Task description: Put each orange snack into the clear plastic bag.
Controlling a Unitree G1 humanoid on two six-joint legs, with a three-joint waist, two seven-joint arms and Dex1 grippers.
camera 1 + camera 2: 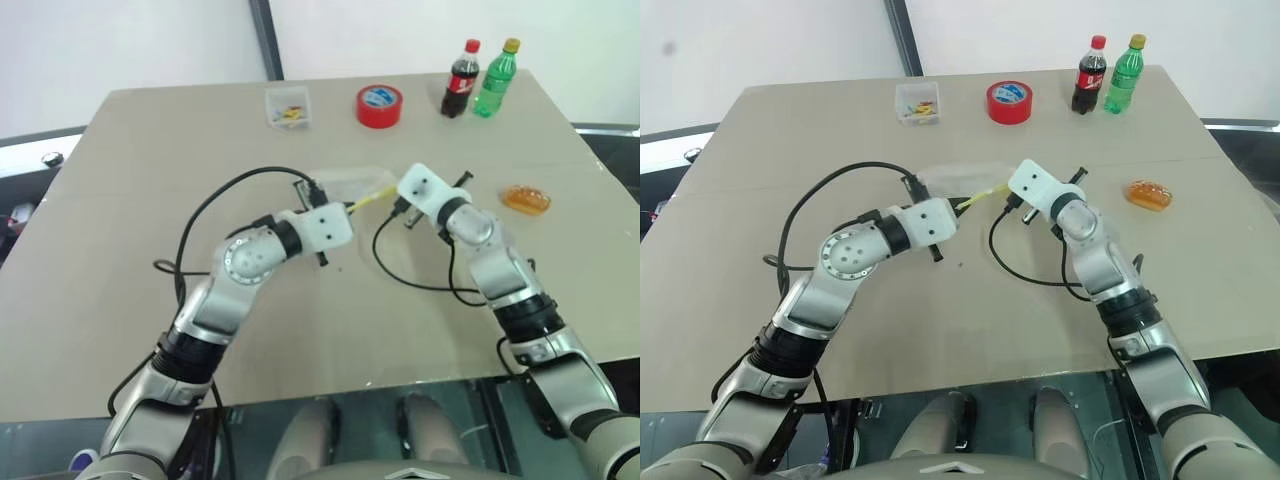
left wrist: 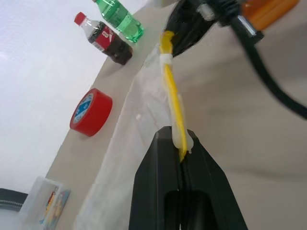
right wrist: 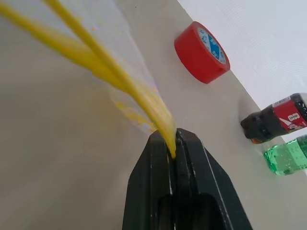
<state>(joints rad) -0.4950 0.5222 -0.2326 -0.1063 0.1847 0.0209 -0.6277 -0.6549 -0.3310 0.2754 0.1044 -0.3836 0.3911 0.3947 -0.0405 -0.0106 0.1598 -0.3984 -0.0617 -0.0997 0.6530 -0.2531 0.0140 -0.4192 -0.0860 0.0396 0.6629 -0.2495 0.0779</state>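
The clear plastic bag's point(image 1: 345, 187) yellow seal strip is pinched by both grippers' closed fingers.

1. No text can be read on anything.
2. Cola bottle point(image 1: 461, 80) at the bench's far edge — red label with white marks, too small to make out.
3. Red tape roll point(image 1: 379, 106) beside it — blue-and-white core label, illegible.
4. Clear plastic bag point(image 3: 120, 91) — yellow print, blurred.
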